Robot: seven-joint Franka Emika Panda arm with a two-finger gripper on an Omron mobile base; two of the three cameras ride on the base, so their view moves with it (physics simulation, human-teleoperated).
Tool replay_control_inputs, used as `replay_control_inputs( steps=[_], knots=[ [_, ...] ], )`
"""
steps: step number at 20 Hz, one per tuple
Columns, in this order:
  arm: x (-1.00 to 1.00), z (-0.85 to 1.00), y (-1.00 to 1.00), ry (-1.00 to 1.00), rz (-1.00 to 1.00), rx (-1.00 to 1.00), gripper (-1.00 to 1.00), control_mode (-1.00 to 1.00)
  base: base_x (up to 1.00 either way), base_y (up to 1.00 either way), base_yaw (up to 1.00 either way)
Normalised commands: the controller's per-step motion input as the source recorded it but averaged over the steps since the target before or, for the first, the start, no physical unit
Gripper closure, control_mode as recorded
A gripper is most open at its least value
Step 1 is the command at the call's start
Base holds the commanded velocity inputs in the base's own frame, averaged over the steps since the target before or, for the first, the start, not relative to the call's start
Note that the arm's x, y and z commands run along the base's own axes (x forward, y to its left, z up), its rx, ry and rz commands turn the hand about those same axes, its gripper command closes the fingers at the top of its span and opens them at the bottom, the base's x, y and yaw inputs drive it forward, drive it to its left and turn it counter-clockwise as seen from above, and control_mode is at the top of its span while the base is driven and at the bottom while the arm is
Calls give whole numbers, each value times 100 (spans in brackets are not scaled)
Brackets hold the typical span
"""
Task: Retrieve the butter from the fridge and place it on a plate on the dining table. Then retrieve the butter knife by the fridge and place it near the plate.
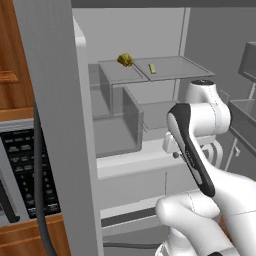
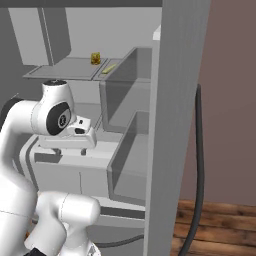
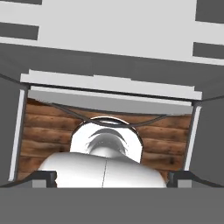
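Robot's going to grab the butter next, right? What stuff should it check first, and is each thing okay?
1. Fridge doors open: ok, the shelves show from both base views.
2. Butter in sight: ok, it lies flat on the upper glass shelf.
3. Space around the butter: ok, the yellow-brown lump sits apart from it, on the neighbouring pane.
4. Claw open and ready: ok, its tips are wide apart.
5. Arm near the butter: not ok, the arm is folded well below that shelf.
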Motion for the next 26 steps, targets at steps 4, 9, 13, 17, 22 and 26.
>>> replay_control_inputs(
  steps=[4,9,13,17,22,26],
  knots=[
    [0,7,0,-22,0,-2,-100,-100,0,0,0],
    [3,48,2,-28,0,-11,-100,-100,0,0,0],
    [43,75,13,-11,-14,1,-100,-100,0,0,0],
    [21,66,41,-20,-29,6,-100,-100,0,0,0],
    [17,62,24,-32,-16,1,-100,-100,0,0,0],
    [21,56,0,-53,0,3,-100,-100,0,0,0]
  ],
)
